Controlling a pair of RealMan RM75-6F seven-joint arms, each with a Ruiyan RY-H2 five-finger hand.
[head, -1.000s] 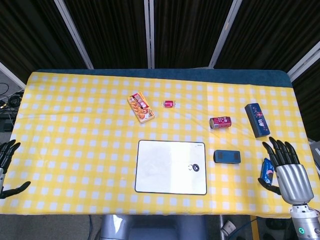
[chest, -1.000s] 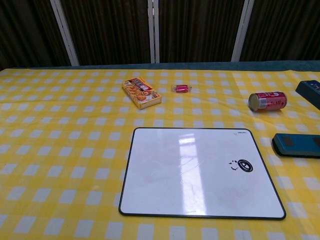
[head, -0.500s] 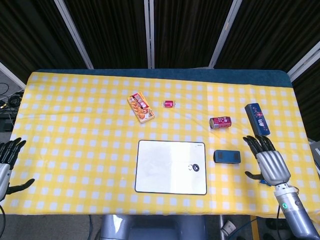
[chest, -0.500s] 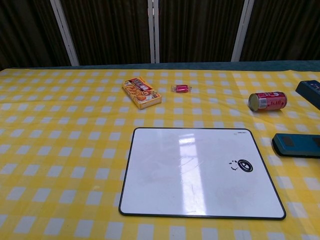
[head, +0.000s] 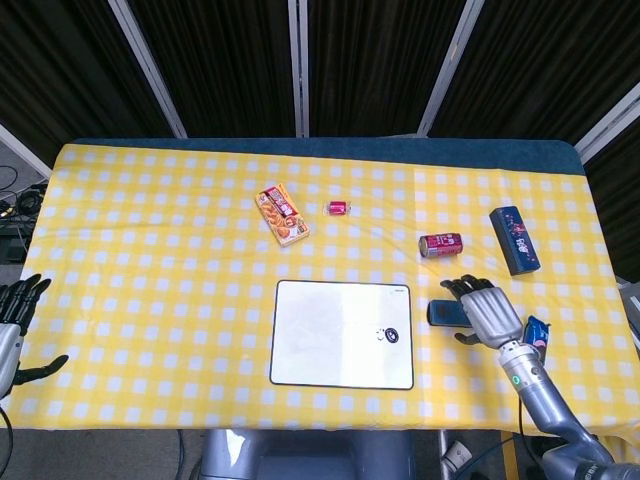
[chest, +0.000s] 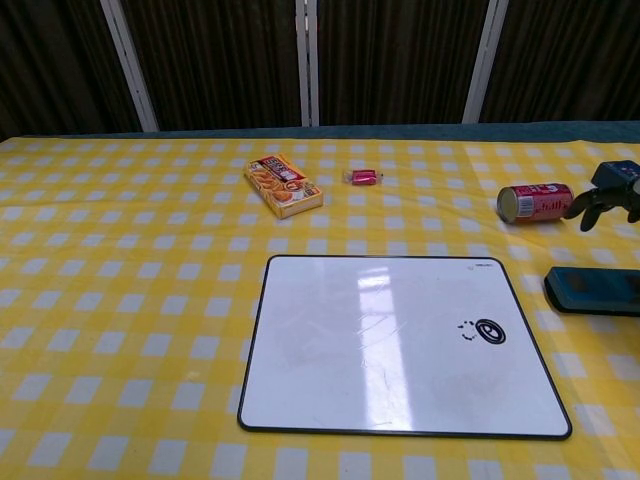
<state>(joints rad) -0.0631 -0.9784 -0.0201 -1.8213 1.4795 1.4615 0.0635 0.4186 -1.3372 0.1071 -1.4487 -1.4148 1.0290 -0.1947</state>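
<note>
My right hand (head: 487, 312) hangs over the right end of a dark teal eraser (head: 443, 313), fingers spread and holding nothing. In the chest view its fingertips (chest: 606, 197) show at the right edge, above the eraser (chest: 590, 290) and beside a red can (chest: 535, 202). My left hand (head: 14, 322) is open off the table's left edge, seen only in the head view. A whiteboard (head: 330, 335) lies in the middle near the front.
An orange snack box (head: 283, 213) and a small pink sweet (head: 339, 208) lie behind the whiteboard. The red can (head: 440, 244) lies on its side, a long blue box (head: 515, 240) to its right. A blue packet (head: 537, 335) rests by the right edge.
My right hand has moved left and forward from the blue packet at the table's right edge to above the eraser, entering the chest view. The left hand has barely shifted.
</note>
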